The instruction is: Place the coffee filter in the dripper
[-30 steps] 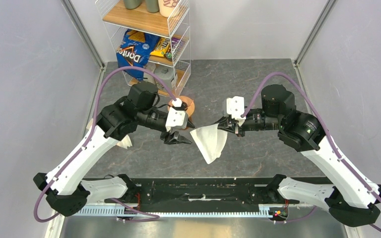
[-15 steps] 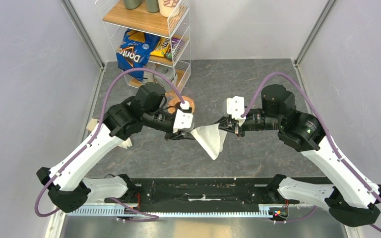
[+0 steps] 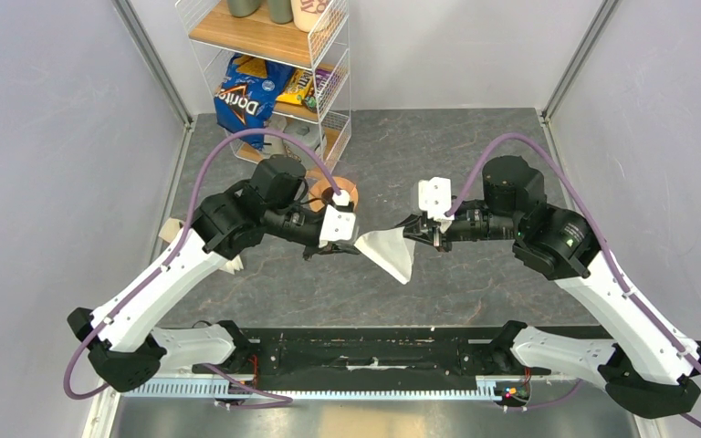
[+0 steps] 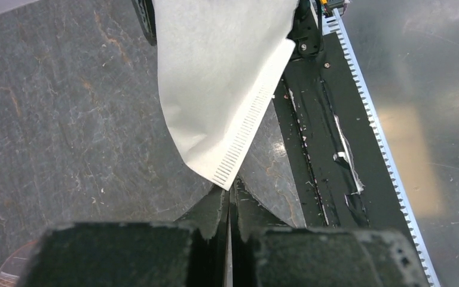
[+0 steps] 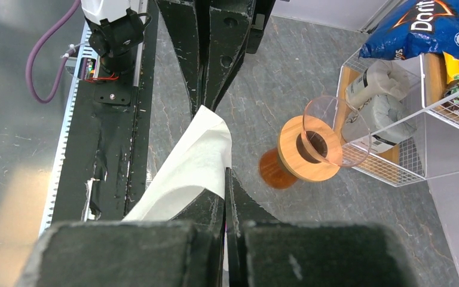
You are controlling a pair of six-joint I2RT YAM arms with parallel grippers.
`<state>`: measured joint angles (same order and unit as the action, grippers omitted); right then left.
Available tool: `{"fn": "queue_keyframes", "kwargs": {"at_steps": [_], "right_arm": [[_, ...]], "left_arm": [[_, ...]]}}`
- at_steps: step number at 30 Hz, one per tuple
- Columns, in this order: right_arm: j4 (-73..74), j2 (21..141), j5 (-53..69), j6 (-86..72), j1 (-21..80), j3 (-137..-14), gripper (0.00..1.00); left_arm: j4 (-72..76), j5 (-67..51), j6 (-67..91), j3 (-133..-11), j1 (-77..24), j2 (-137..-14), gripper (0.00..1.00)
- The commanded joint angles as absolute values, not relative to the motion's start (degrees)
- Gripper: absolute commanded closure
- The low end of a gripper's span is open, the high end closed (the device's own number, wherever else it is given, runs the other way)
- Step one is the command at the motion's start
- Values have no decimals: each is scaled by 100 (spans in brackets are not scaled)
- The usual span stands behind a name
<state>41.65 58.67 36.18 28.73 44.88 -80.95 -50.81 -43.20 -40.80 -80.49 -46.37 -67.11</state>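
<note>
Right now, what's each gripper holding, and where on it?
Both hold the coffee filter: right gripper pinches one edge, left gripper the opposite crimped corner.

The left gripper [image 4: 229,200] pinches the coffee filter's [image 4: 215,78] crimped corner over the slate table [image 4: 66,119]

"What colour is the coffee filter [image 4: 215,89]?"

"White going to cream, with a band of short ticked lines along one edge."

"And the dripper [image 5: 296,160]?"

"It has a tan-brown collar, a dark centre and an amber-orange foot."

"And the table [image 4: 66,119]?"

"Dark grey, patterned like stone with pale veins and rusty flecks. The chip bag [image 3: 242,100] is blue with orange and yellow, and the cables [image 3: 274,131] are purple."
</note>
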Motion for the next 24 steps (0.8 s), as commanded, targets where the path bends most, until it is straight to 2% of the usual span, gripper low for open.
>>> {"fn": "queue_keyframes", "kwargs": {"at_steps": [1,2,3,5,6,11,15,24], "right_arm": [[4037,5683,3581,2909,4500,-8249,100],[4058,5665,3541,2930,4500,-8241,100],[4073,5639,3511,2943,4500,-8228,100],[4091,5585,3407,2956,4500,-8196,100],[4100,5561,3350,2953,4500,-8187,100],[4122,5494,3208,2953,4500,-8128,100],[4118,5522,3242,2962,4500,-8134,100],[4087,5608,3266,2951,4500,-8220,100]], "left_arm": [[-4885,-4443,-4065,-7882,-4618,-6523,98],[-4865,-4524,-3974,-7802,-4558,-6470,96],[-4815,-4656,-3827,-7704,-4426,-6403,90],[-4406,-5045,-2936,-7472,-4086,-6158,72],[-4074,-5226,-2451,-7331,-3852,-6042,67],[-2354,-5949,682,-6453,-3300,-5524,53],[-351,-6090,2922,-5847,-3306,-5449,51],[-28,-5940,3497,-5950,-3475,-5762,52]]}}
